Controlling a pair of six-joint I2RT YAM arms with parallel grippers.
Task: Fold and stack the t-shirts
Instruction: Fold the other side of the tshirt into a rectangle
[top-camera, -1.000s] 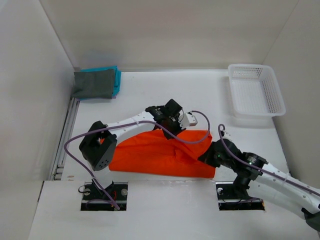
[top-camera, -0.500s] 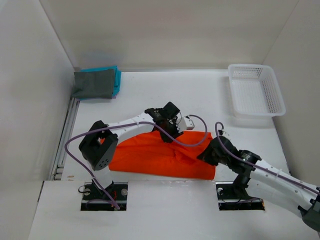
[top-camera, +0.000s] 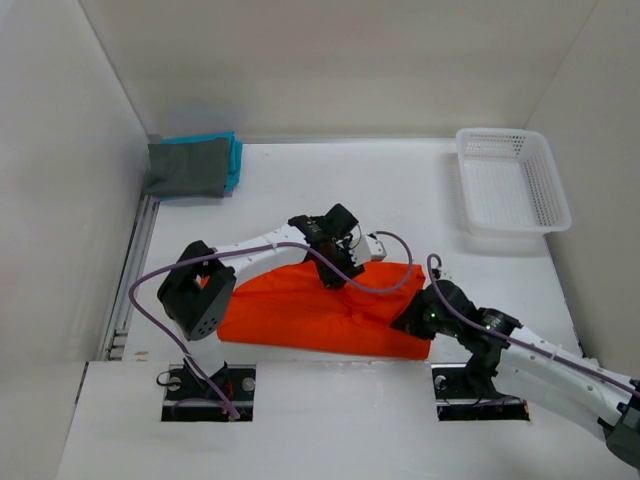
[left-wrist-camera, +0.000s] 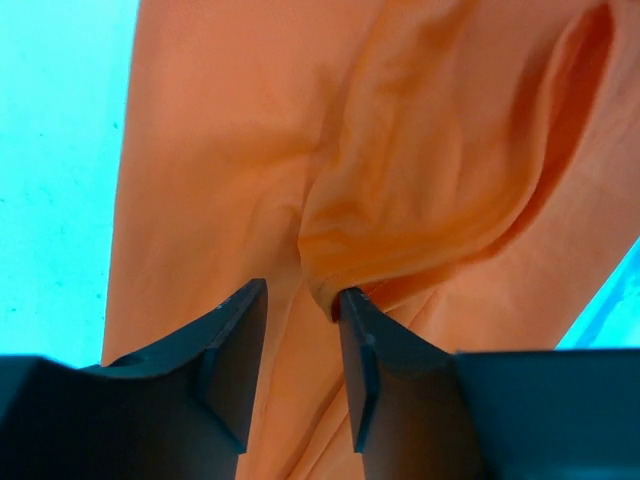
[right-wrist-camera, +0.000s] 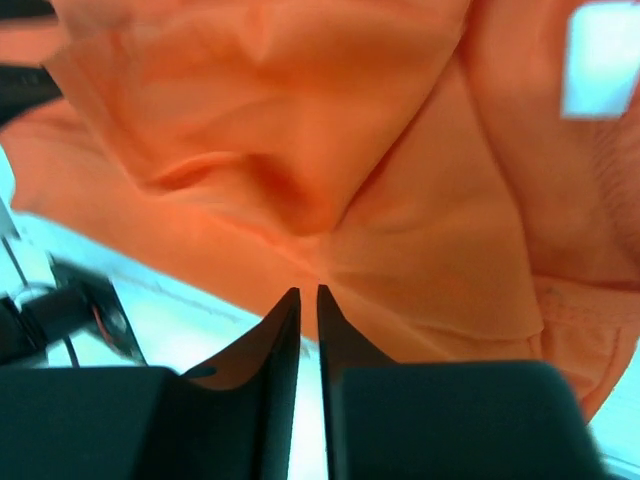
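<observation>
The left gripper (left-wrist-camera: 302, 290) stood tips down on the bright orange cloth t-shirt (top-camera: 290, 312), its jaws narrowly parted. A bunched ridge of that cloth ran straight ahead of it and ended between the tips, touching one finger. Whether the ridge was actually pinched could not be told. Past the ridge the cloth lay smoother, with another long fold off to the gripper's right.

The right gripper (right-wrist-camera: 307, 292) had its jaws pressed almost together, with only a thin slit between them. It held nothing, and its bare tips were above the orange cloth.

The shirt lay spread on the white table (top-camera: 400, 190), under both grippers. The left gripper was near its far edge and the right gripper at its near right corner.

Well beyond the left gripper and off to its left, a dark grey folded cloth t-shirt (top-camera: 185, 168) rested on a teal cloth t-shirt (top-camera: 233, 150) in the table's far corner. Well beyond the right gripper sat a white plastic mesh basket (top-camera: 512, 180), apart from the orange shirt.
</observation>
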